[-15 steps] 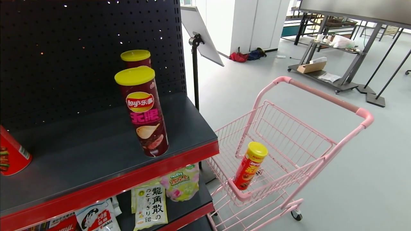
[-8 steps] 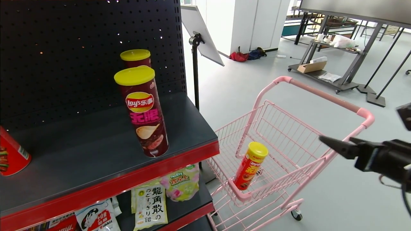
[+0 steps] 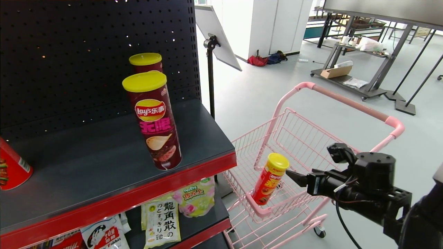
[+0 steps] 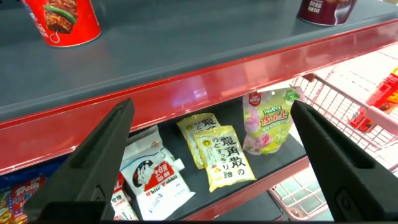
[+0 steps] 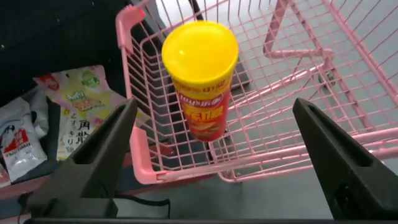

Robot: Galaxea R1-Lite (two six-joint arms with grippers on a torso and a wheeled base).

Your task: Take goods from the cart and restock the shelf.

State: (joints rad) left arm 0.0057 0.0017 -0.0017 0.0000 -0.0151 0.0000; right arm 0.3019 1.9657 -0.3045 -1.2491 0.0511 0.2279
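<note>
A yellow-lidded red and yellow chip can [image 3: 270, 178] leans upright in the near corner of the pink cart [image 3: 346, 100]. My right gripper [image 3: 294, 176] hovers over the cart basket just right of that can, open, with nothing between its fingers. In the right wrist view the can [image 5: 200, 81] sits centred ahead of the open right gripper [image 5: 212, 106]. My left gripper [image 4: 212, 106] is open and empty in front of the red shelf edge [image 4: 186, 93]. On the dark shelf [image 3: 104, 155] stand a maroon chip can [image 3: 152, 121] and a second one [image 3: 146, 62] behind it.
A red can [image 3: 10, 166] stands at the shelf's left end. Snack bags [image 3: 162, 218] lie on the lower shelf. A sign stand [image 3: 211, 69] rises between shelf and cart. Open grey floor lies right of the cart, with tables and a trolley [image 3: 346, 79] far behind.
My right arm came in from the right and moved left and down over the cart, ending close beside the yellow-lidded can. The cans and cart stayed put.
</note>
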